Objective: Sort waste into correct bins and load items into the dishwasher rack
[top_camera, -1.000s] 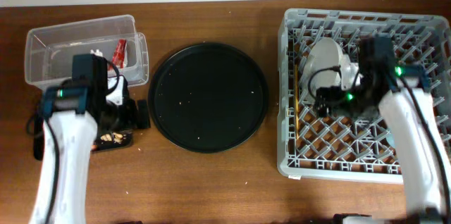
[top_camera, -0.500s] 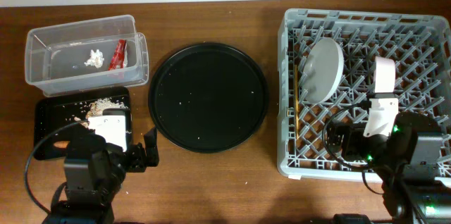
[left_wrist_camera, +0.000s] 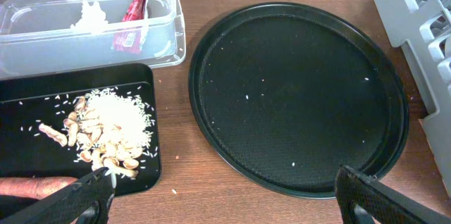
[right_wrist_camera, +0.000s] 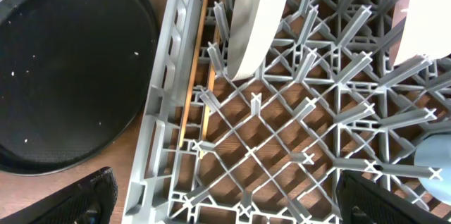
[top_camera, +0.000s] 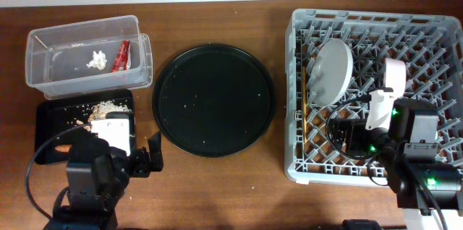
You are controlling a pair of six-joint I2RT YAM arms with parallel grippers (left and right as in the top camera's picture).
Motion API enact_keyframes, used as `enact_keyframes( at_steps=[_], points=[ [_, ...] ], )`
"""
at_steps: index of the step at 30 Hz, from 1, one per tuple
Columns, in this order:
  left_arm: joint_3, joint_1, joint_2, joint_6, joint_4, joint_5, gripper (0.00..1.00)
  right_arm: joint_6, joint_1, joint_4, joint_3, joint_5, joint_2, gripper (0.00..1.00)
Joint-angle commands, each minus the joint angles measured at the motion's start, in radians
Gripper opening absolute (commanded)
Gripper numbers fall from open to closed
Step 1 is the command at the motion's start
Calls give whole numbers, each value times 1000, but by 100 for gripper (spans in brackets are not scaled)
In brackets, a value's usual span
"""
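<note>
- We find the overhead camera fixed high above the table (top_camera: 217, 194), facing straight down. It takes in the full width from the tub (top_camera: 69, 74) to the rack (top_camera: 292, 100), with both arms entering from the lower edge.
- We find the left wrist camera low over the left front, tilted down and forward, with its own fingers (left_wrist_camera: 373, 196) in the bottom corners. It closely frames the flat tray (left_wrist_camera: 28, 111), the tub and the round tray (left_wrist_camera: 296, 97), with a rack corner at right.
- We find the right wrist camera nearest of all, above the rack's left part, looking down on the plate (right_wrist_camera: 257, 20) and chopsticks (right_wrist_camera: 192, 90).
- All three views share the round tray. Both wrist views also share the rack's left wall.
</note>
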Motion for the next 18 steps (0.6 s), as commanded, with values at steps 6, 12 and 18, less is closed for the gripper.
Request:
enact_keyframes(
  at_steps=[6,12,18],
  points=[
    [-7,-5,-5,-3,-1,-11,99,8,5,0,-5,9,-182,98],
    [-7,-5,-5,-3,-1,-11,99,7,5,55,-108,31,-379,98],
    [-7,-5,-5,-3,-1,-11,99,8,61,587,-535,34,-645,98]
  ],
)
